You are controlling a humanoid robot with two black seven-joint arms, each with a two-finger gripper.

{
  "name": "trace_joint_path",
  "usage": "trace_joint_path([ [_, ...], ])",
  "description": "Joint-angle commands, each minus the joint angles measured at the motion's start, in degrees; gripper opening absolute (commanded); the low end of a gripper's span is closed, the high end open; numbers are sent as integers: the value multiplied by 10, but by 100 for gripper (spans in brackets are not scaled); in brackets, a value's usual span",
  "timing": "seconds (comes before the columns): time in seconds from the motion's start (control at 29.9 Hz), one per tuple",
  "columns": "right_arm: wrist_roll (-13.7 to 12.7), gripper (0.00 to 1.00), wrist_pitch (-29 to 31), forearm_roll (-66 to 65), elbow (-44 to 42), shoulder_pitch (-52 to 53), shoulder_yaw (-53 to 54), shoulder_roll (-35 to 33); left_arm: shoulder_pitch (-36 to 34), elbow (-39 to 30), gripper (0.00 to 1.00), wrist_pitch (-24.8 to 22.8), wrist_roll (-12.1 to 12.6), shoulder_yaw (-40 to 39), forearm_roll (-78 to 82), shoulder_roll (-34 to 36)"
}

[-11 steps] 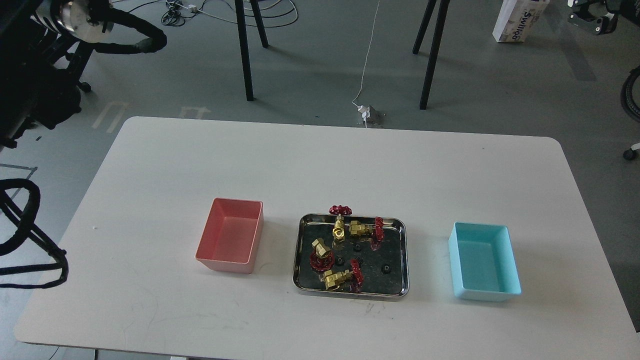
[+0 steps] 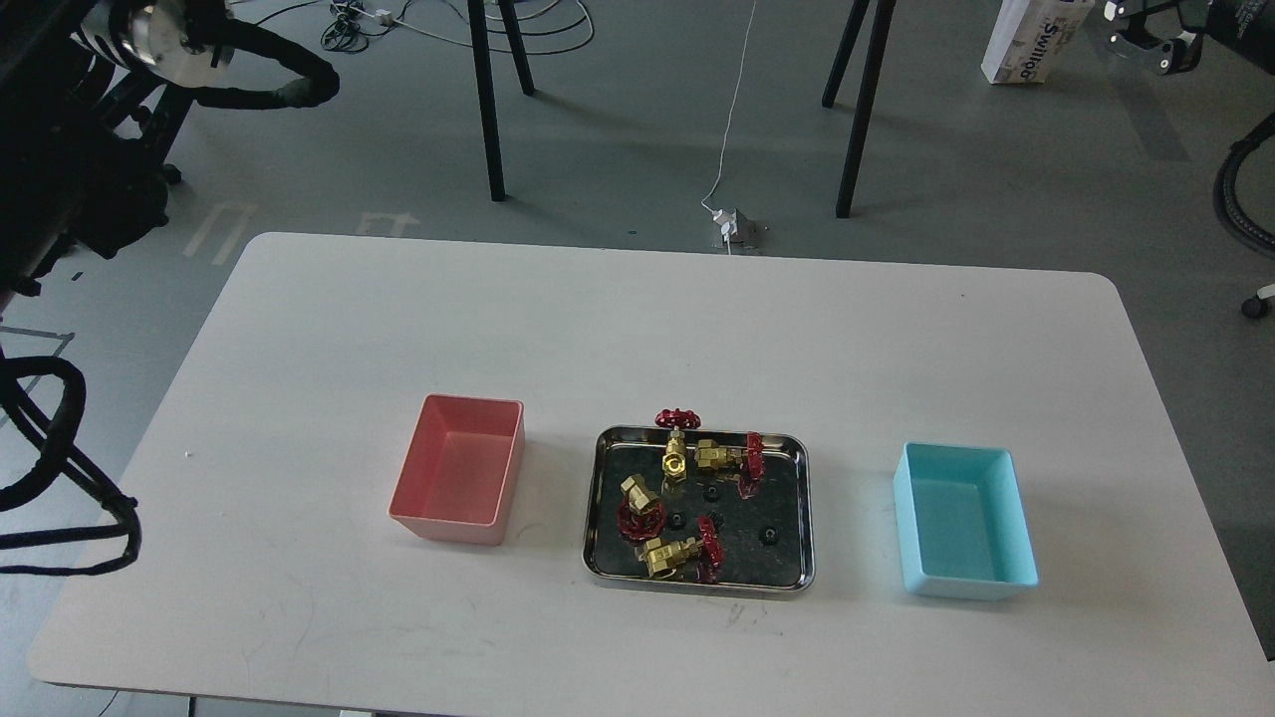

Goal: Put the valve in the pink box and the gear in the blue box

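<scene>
Four valves crowd the steel tray (image 2: 802, 498) mid-surface, the nearest valve (image 2: 669, 554) lying on its side, a gear (image 2: 769, 536) just beside. Risk, I'd say: fingers snagging a neighbour or slipping off that tiny gear. Pink box (image 2: 406, 498) left, blue box (image 2: 1026, 558) right, both empty. Right gripper (image 2: 1146, 35) far off top right, spread unclear; left gripper partly visible top left.

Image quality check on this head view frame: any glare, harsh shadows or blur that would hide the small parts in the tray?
Head view: sharp overall, with even, soft lighting. The steel tray reflects darkly, so the black gears barely stand out against it. The valves read clearly. The pink box and blue box cast only faint shadows. There is no strong glare on the table.
</scene>
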Motion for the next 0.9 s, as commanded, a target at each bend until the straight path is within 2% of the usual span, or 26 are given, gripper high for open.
trace_joint_path([
  [0.0,2,99,2,-2,-2,1,1,8,1,25,100,-31,-20,4,2,1],
  [0.03,2,99,2,-2,-3,1,2,9,1,28,100,-43,-31,4,3,2],
  [0.07,2,99,2,-2,-4,3,2,9,1,28,100,-57,-52,6,4,2],
  [0.13,2,99,3,-3,-6,6,7,10,2,31,100,-109,-110,10,9,2],
  [0.17,2,99,5,-3,-5,6,12,9,3,32,100,-130,-124,15,15,-1],
  [0.23,3,99,5,-3,-6,6,18,9,3,23,100,-148,-114,45,30,-7],
  [0.33,2,99,3,-3,-6,6,21,9,3,-21,99,-131,-83,104,44,0],
  [0.43,2,99,0,-7,-7,8,21,8,9,-87,98,-84,-81,148,121,16],
  [0.64,-4,99,-1,-9,-7,26,20,-5,67,-232,96,17,-82,190,441,36],
  [0.74,-5,99,1,-10,-7,43,17,-26,124,-260,96,82,-79,192,621,27],
  [0.87,-5,99,2,-20,-6,50,16,-30,199,-277,96,143,-73,219,869,26],
])
